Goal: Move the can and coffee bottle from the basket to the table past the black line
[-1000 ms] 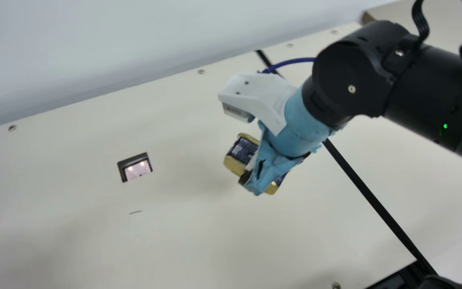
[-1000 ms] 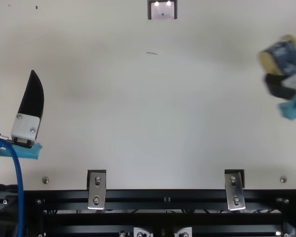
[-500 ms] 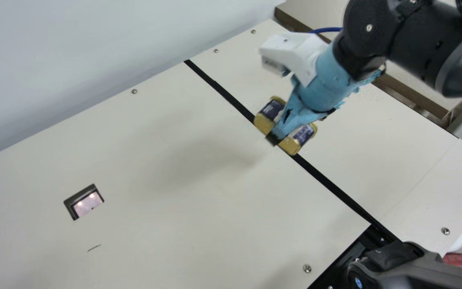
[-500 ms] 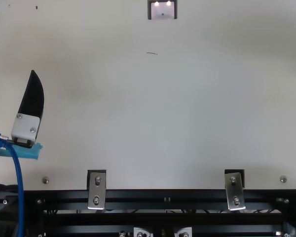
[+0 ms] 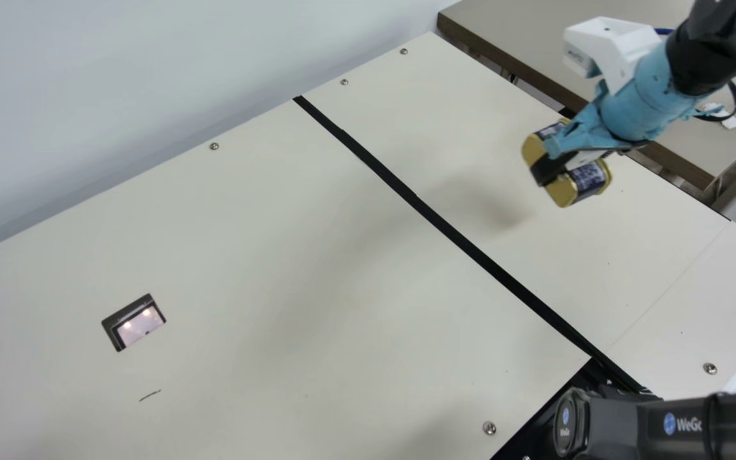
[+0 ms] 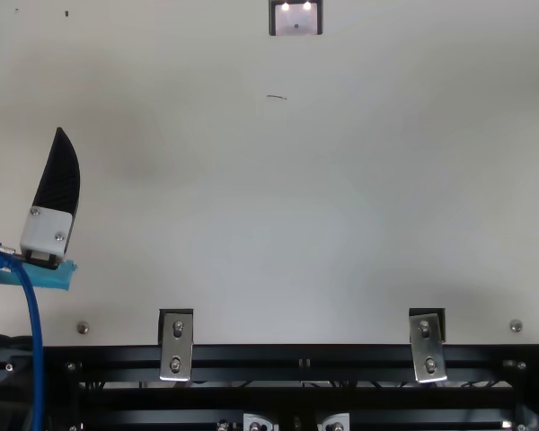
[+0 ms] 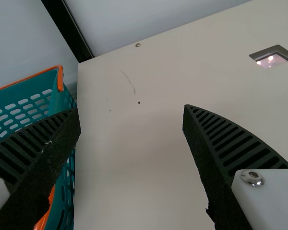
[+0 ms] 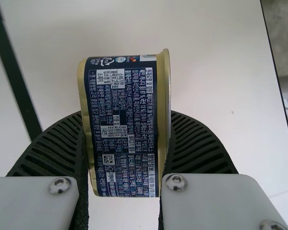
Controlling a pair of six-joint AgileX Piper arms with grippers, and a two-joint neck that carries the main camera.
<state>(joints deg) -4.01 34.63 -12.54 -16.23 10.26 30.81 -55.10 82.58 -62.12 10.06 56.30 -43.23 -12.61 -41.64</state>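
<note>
In the main view my right gripper (image 5: 548, 167) is up at the right, shut on a blue can with gold ends (image 5: 588, 179). They are above the table part to the right of the black line (image 5: 419, 204). The right wrist view shows the can (image 8: 122, 127) squeezed between the ribbed fingers of my right gripper (image 8: 124, 143), with the black line (image 8: 17, 76) to one side. My left gripper (image 6: 56, 193) is at the left edge in the top view. In the left wrist view my left gripper (image 7: 132, 109) stands open and empty beside the teal basket (image 7: 61, 103).
A recessed socket (image 5: 135, 324) is set in the table (image 5: 317, 306). Beyond the table's right edge stands another desk (image 5: 508, 32), near the right arm. A pale wall rises behind the table, and a black frame (image 6: 301, 400) runs along its front.
The right gripper has carried the can rightward, across the black line, and has left the top view. The neck camera turned between the first two main pictures. The left gripper has kept still.
</note>
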